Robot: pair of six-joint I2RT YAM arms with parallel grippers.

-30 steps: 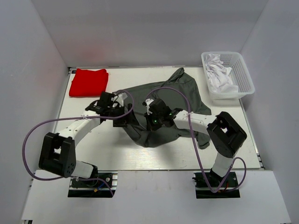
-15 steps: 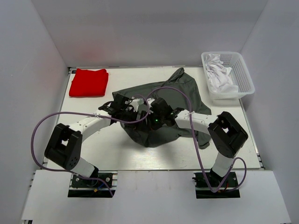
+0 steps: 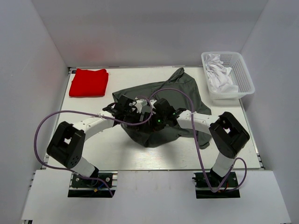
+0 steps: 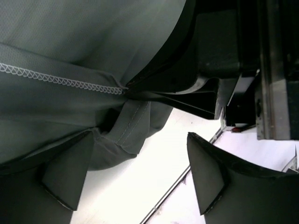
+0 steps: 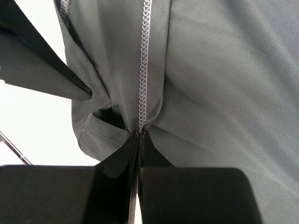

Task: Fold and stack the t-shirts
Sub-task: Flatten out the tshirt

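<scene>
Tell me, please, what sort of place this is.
Likely a robotics lab cell: a white table boxed by panels, left arm and right arm bolted at its edge, a grey shirt and a basket.

1. The right tool (image 5: 139, 135) has its two dark fingers pressed together, pinching the grey t-shirt (image 5: 210, 93).
2. The pinch sits where a white zigzag seam (image 5: 145, 56) runs down to the fingertips.
3. A folded hem (image 5: 100, 133) bunches just left of the tips.
4. A dark wedge (image 5: 37, 65) reaches in from the upper left, above the white table (image 5: 32, 126).
</scene>
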